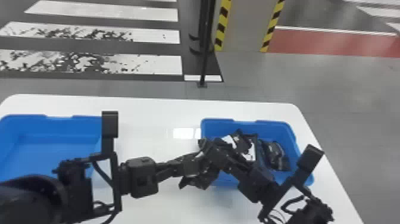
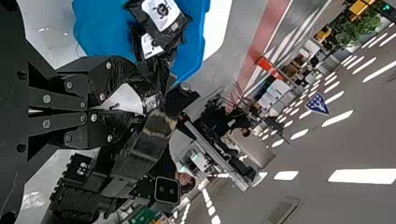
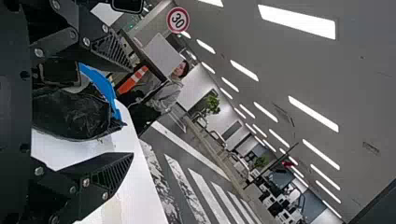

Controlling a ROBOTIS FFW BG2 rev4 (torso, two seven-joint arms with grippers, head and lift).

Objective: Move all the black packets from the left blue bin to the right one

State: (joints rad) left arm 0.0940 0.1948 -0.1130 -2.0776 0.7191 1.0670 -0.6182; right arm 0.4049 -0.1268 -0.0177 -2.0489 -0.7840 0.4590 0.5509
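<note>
My left gripper (image 1: pixel 192 167) is beside the right bin's near left corner, shut on a black packet (image 1: pixel 200 180). In the left wrist view the left gripper (image 2: pixel 134 101) pinches that packet by a white-labelled part (image 2: pixel 122 100). Close against it, my right gripper (image 1: pixel 215 153) is over the right blue bin's (image 1: pixel 247 122) left side. In the right wrist view the right gripper (image 3: pixel 131 112) has its fingers wide apart, with a black packet (image 3: pixel 74 115) between them. Several black packets (image 1: pixel 274 155) lie in the right bin. The left blue bin (image 1: pixel 56 158) shows a bare floor.
Both bins stand on a white table (image 1: pixel 154 114), with a wide stretch of tabletop between them. My left forearm crosses the left bin's near right part. A black pole (image 1: pixel 205 53) rises from the floor behind the table.
</note>
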